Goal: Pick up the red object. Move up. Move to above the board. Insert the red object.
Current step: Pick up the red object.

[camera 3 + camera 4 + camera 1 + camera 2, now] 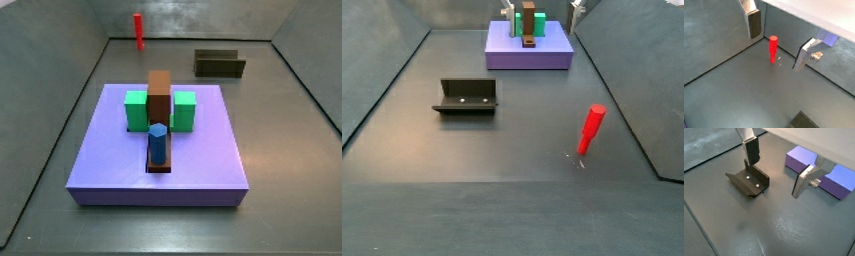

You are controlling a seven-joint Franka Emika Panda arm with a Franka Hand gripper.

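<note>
here, in a side view, the red object [591, 131] is standing upright and alone on the grey desk [462, 180], near the right wall and well apart from everything else. further left in that view the fixture [468, 96] is sitting on the desk, and beyond both, at the far end, the board [529, 52] is lying flat with green blocks [531, 22] and a brown bar on top of it. the tool is showing there only as small silver bits above the board, too small to read.

in a side view from the opposite end, the red object [138, 31] is standing at the far left corner, the board [120, 165] is filling the middle, and it is carrying the green blocks [136, 109], a brown bar [159, 100] and a blue peg [158, 142]. the fixture [219, 64] is sitting to the far right.

in both wrist views the tool [777, 40] [777, 168] is hanging wide open with nothing between its fingers [753, 24] [751, 150]. in a wrist view the red object [773, 48] is standing on the desk below the gap, touching neither plate. in a wrist view the fixture [749, 181] is lying under one finger and the board [799, 158] is showing beside the other.
</note>
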